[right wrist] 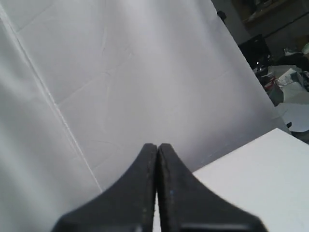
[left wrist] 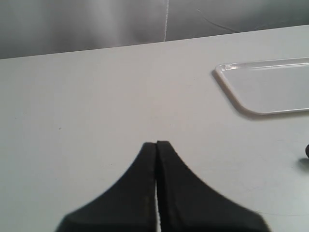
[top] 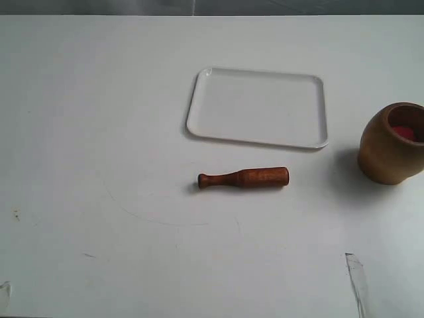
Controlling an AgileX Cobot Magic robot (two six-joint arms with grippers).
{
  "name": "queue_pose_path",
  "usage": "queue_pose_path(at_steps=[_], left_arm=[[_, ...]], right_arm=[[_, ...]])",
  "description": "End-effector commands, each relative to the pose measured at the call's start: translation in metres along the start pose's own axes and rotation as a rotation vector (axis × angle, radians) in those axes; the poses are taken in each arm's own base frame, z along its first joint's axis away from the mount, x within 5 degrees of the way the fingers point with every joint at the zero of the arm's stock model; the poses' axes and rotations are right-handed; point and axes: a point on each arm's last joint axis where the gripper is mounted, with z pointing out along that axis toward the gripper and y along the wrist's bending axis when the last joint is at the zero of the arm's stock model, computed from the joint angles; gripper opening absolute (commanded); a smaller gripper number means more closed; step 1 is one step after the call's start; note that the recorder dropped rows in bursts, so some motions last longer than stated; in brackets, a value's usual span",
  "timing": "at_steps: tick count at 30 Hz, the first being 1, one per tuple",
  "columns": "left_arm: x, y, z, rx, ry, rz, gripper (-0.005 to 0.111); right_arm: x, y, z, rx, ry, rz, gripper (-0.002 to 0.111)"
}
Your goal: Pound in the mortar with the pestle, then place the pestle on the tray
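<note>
The reddish-brown pestle [top: 244, 178] lies flat on the white table, knob end to the left, just in front of the white tray [top: 258, 107]. At the right edge stands the light-brown mortar [top: 392, 143] with red inside. Neither arm shows in the exterior view. In the left wrist view my left gripper [left wrist: 157, 143] is shut and empty over bare table, with a corner of the tray [left wrist: 251, 92] off to one side. My right gripper [right wrist: 157, 145] is shut and empty, facing a grey backdrop, away from all three objects.
The white tabletop [top: 99, 165] stretches bare to the left of the pestle. A grey curtain [right wrist: 120, 72] hangs behind the table, with clutter [right wrist: 285, 82] beyond its edge. Faint scuff marks [top: 355, 278] show near the front right.
</note>
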Motion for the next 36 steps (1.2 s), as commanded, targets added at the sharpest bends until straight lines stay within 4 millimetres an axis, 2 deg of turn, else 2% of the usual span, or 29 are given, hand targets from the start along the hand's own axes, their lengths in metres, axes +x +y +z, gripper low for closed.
queue_pose_path(at_steps=[1,4,7,9,13,17,20,24,27,31,36], left_arm=[[0.0,-0.001,0.0,0.008,-0.007,-0.012,0.0],[0.0,-0.001,0.0,0.008,-0.007,-0.012,0.0],[0.0,-0.001,0.0,0.008,-0.007,-0.012,0.0],[0.0,-0.001,0.0,0.008,-0.007,-0.012,0.0],[0.0,-0.001,0.0,0.008,-0.007,-0.012,0.0],[0.0,-0.001,0.0,0.008,-0.007,-0.012,0.0],[0.0,-0.001,0.0,0.008,-0.007,-0.012,0.0],[0.0,-0.001,0.0,0.008,-0.007,-0.012,0.0],[0.0,-0.001,0.0,0.008,-0.007,-0.012,0.0],[0.0,-0.001,0.0,0.008,-0.007,-0.012,0.0],[0.0,-0.001,0.0,0.008,-0.007,-0.012,0.0]], right_arm=[[-0.044,0.03,-0.005,-0.112,-0.086,-0.114,0.0],[-0.08,0.054,-0.015,-0.177,-0.098,-0.285,0.0],[-0.102,0.071,-0.011,-0.188,0.017,-0.47,0.0],[-0.11,0.08,-0.003,-0.214,0.134,-0.601,0.0],[-0.107,0.101,0.024,-0.389,0.439,-0.792,0.0],[-0.095,0.118,0.057,-0.579,0.674,-0.789,0.0],[-0.074,0.12,0.088,-0.66,0.847,-0.723,0.0],[-0.036,0.11,0.13,-0.718,1.022,-0.696,0.0],[-0.003,0.109,0.148,-0.806,1.124,-0.731,0.0],[0.055,0.119,0.165,-0.923,1.251,-0.808,0.0],[0.117,0.15,0.174,-1.018,1.363,-0.993,0.0]])
